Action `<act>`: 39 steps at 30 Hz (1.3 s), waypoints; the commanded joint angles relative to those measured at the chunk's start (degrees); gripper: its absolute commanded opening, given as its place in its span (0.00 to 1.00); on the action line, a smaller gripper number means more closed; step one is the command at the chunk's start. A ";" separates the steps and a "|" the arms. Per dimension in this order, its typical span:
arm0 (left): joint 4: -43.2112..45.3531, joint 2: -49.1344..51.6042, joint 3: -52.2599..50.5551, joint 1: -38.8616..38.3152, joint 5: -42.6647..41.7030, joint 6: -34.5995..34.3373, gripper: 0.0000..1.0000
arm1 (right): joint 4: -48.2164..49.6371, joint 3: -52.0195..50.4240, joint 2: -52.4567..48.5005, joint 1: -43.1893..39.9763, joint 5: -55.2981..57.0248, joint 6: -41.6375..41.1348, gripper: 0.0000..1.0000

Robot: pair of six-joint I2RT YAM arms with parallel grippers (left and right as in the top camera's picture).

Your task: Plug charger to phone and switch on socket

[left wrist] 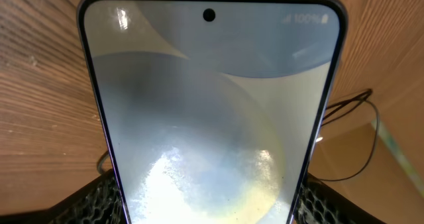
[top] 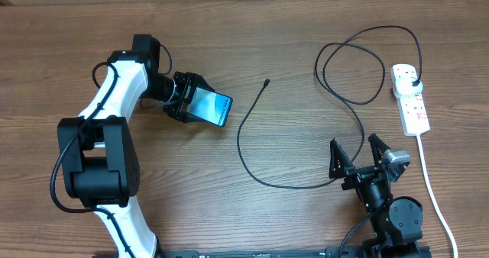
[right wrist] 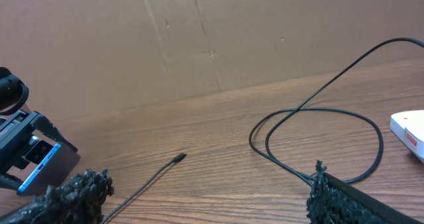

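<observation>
Overhead: the left gripper [top: 191,99] is clamped across the width of the phone [top: 214,106] at one short end, so the jaws sit fairly wide. The phone's long axis runs away from the jaws toward the lower right, glossy teal screen up, held above the left part of the wooden table [top: 290,29]. The right gripper [top: 357,153] is spread fully and grips nothing. The thin black charger [top: 243,140] curves just beside it, with its tip pointing up-right and its plug head in the white socket [top: 410,99].

Left wrist: the screen fills the frame, with mesh-textured fingers [left wrist: 86,204] at both bottom corners.

Right wrist: rough black fingertips well apart, wood grain between them.
</observation>
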State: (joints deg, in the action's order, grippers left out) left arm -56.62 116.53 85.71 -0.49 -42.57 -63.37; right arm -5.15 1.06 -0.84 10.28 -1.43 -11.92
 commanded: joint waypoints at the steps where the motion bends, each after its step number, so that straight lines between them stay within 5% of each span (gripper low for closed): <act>1: -0.15 0.35 1.79 0.07 -2.49 -3.52 0.64 | 0.39 -0.61 0.59 0.48 0.50 0.02 1.00; 39: -0.15 0.35 1.79 0.04 -18.56 -7.65 0.58 | 0.39 -0.61 0.59 0.48 0.50 0.02 1.00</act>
State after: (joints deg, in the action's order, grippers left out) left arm -56.62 116.53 85.80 -0.49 -57.89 -69.89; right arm -5.13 1.06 -0.84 10.28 -1.43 -11.97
